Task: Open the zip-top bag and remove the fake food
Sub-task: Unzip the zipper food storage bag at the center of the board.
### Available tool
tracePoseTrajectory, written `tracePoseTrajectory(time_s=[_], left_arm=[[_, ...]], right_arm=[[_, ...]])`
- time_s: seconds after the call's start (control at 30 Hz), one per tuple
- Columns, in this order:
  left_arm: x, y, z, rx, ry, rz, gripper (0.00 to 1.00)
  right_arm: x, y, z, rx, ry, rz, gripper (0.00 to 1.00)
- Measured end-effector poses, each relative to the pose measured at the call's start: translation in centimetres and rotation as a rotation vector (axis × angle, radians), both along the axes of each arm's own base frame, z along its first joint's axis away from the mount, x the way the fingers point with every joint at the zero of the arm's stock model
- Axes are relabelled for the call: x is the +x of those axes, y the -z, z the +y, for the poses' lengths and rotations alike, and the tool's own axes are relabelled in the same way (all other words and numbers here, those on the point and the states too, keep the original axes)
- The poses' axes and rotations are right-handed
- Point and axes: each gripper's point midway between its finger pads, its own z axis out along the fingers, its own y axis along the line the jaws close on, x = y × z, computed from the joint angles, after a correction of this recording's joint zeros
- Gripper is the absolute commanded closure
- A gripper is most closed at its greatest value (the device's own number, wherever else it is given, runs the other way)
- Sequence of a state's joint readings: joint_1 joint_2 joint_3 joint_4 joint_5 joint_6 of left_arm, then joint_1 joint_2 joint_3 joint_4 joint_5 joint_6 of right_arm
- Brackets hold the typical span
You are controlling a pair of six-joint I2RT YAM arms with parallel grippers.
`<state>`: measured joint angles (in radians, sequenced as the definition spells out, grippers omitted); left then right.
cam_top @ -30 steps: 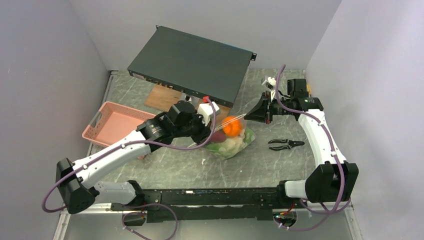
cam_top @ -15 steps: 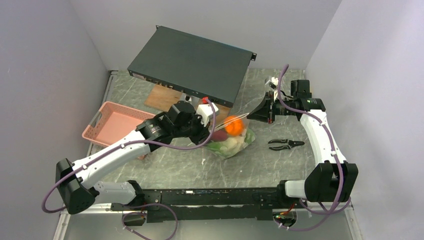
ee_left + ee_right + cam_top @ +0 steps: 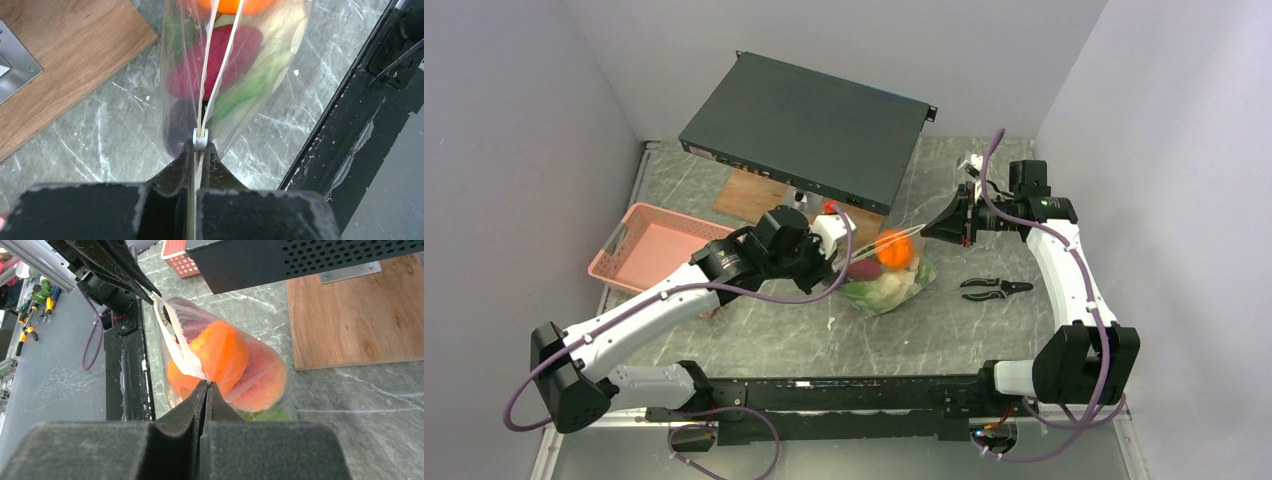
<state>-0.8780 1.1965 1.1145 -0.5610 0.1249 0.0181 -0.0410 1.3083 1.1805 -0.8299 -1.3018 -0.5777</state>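
Observation:
The clear zip-top bag (image 3: 902, 288) hangs stretched between both grippers above the marble table. My left gripper (image 3: 200, 142) is shut on one end of its zip strip, right behind the white slider (image 3: 200, 139). At the other end my right gripper (image 3: 206, 383) is shut on the bag's top edge. The two strip halves run slightly apart ahead of the slider. The fake food is inside: an orange ball (image 3: 220, 352), a red-pink fruit (image 3: 262, 382), a dark red piece (image 3: 225, 55) and green pieces (image 3: 250, 85). From above, the left gripper (image 3: 842, 264) and right gripper (image 3: 921, 235) flank the orange ball (image 3: 892, 250).
A black rack unit (image 3: 809, 125) lies tilted at the back over a wooden board (image 3: 746, 192). A pink mesh basket (image 3: 614, 262) sits at the left. Black pliers (image 3: 994, 288) lie on the table right of the bag. Grey walls close in both sides.
The two grippers have drawn slightly apart, the left one to the left and the right one to the right, pulling the bag's top tighter. Both grips are unchanged.

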Motion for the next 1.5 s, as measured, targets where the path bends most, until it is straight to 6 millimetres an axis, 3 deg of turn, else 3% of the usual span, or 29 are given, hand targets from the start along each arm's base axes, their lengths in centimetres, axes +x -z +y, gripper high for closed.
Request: tracePoseTrajectory(time_s=[1.17,1.2,1.27,1.3,1.4,1.5], left_arm=[[-0.1,2.5,4.6,0.136,-0.048,0.012,1.00],[-0.1,2.5,4.7,0.136,-0.050,0.012,0.97],[0.0,2.5,4.7,0.135,-0.054,0.013,0.77],[0.0,2.4,4.8,0.133,-0.058,0.014,0.61],[0.3,2.0,5.2,0.116,-0.083,0.013,0.34],[0.6,0.7,6.1,0.060,-0.136,-0.003,0.16]], right_arm=[[0.4,0.5,-0.6,-0.015,0.024,-0.006,1.00],[0.4,0.5,-0.6,-0.015,0.023,-0.009,1.00],[0.4,0.5,-0.7,-0.016,0.021,-0.017,1.00],[0.3,0.5,-0.7,-0.016,0.018,-0.019,1.00],[0.0,0.6,-0.6,-0.011,0.004,-0.029,1.00],[-0.9,0.7,-0.3,-0.005,-0.037,-0.051,1.00]])
